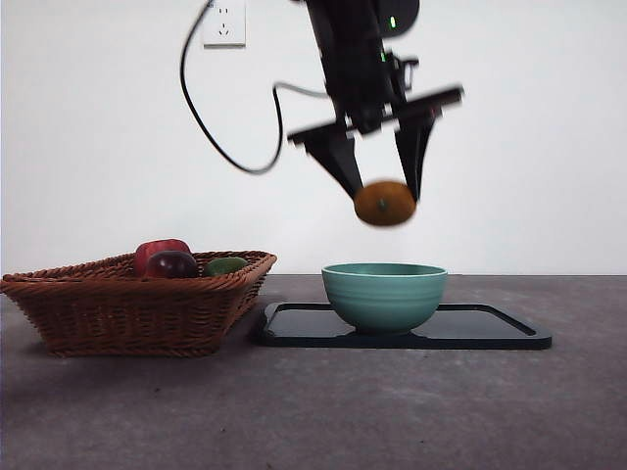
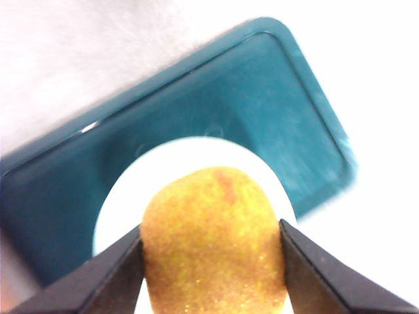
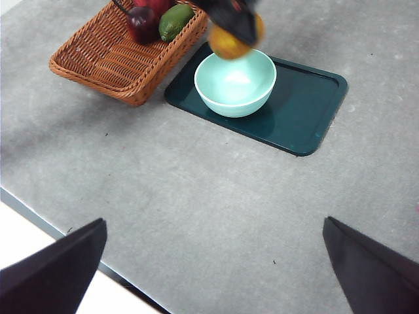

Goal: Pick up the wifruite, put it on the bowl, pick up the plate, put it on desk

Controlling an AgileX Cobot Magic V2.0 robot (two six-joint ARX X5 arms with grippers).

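Note:
My left gripper [image 1: 385, 201] is shut on the wifruite [image 1: 384, 204], an oval orange-brown fruit, and holds it in the air right above the teal-green bowl [image 1: 384, 294]. In the left wrist view the wifruite [image 2: 213, 242] sits between my two jaws with the bowl's rim [image 2: 124, 190] below it. The bowl stands on a dark rectangular plate [image 1: 490, 331], which also shows in the right wrist view [image 3: 308, 111]. In that view the bowl [image 3: 236, 85] is seen with the wifruite [image 3: 229, 42] over it. My right gripper [image 3: 213, 265] is open and empty, high above the desk [image 3: 196, 196].
A brown wicker basket [image 1: 137, 299] stands left of the plate, with a small gap between them. It holds a dark red-purple fruit [image 1: 171, 262], a red fruit and a green fruit [image 1: 226, 264]. A black cable hangs from my arm and loops past a wall socket [image 1: 223, 24]. The desk's front edge [image 3: 39, 219] is near.

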